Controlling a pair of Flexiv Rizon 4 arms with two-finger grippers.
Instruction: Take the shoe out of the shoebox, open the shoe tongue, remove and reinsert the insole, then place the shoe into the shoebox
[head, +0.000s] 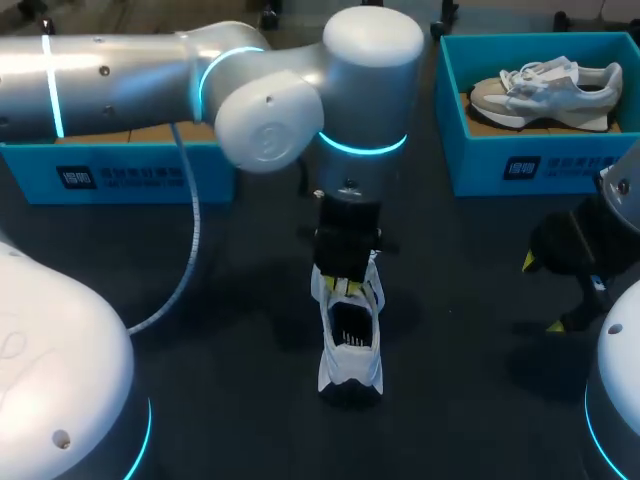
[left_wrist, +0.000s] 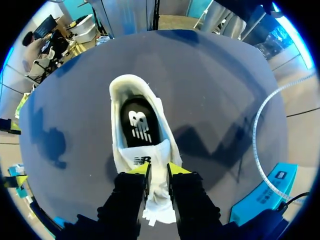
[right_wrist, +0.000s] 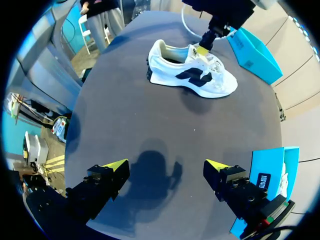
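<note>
Left wrist view: shoe tongue (left_wrist: 150, 161) tight between the left fingers (left_wrist: 131, 194).

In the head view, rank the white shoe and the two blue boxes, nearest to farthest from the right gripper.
1. Right box, close beside the right gripper.
2. White shoe, mid-table, to its left.
3. Left box, far left.
</note>
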